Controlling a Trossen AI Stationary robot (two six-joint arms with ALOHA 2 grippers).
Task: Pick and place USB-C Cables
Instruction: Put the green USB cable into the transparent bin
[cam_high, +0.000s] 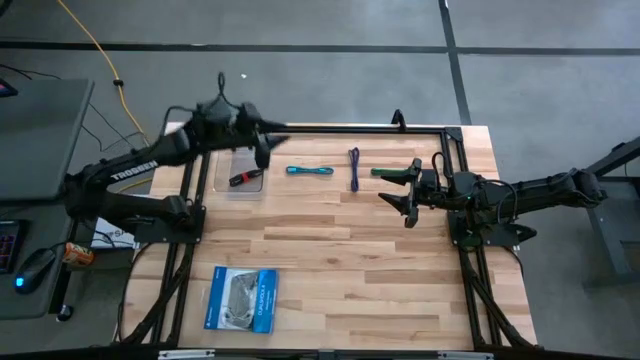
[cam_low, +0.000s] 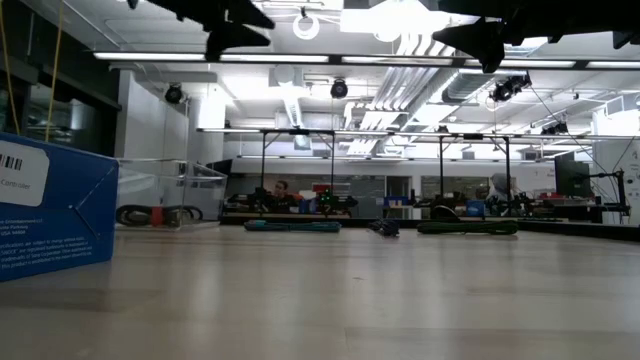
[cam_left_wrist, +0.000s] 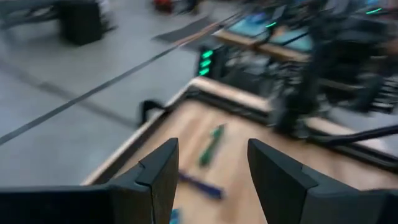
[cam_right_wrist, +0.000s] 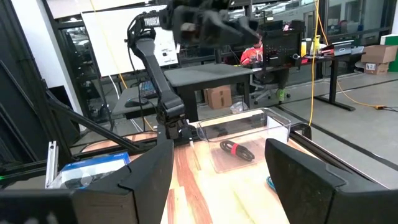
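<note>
— While the left gripper (cam_high: 262, 140) hangs in the air over the far left part of the table (cam_high: 340, 270), its two dark fingers (cam_left_wrist: 155, 171) stand apart with nothing between them. You see that?

— I do. Released, empty. And right under it, by the far edge, sits a clear tray (cam_high: 240, 172) with a red-and-black cable (cam_high: 245, 178) lying in it.

— The right wrist view shows that one too, a dark coil with a red band (cam_right_wrist: 236, 150) inside the clear box (cam_right_wrist: 242, 134).

— What about the other arm?

— The right gripper (cam_high: 410, 195) is raised over the far right part of the table, jaws spread wide, holding nothing.

— And the cables still out on the wood?

— Three in a row along the far side. The teal-blue cable (cam_high: 309, 171) lies just right of the tray. The purple cable (cam_high: 354, 168) is next to it, lying lengthwise toward the far edge. The green cable (cam_high: 390, 172) is farthest right, close beside the right gripper, not touching it as far as I can tell.

— Anything nearer to us?

— A blue-and-white packet (cam_high: 241, 299) lies flat at the near left, well apart from the rest.
</note>
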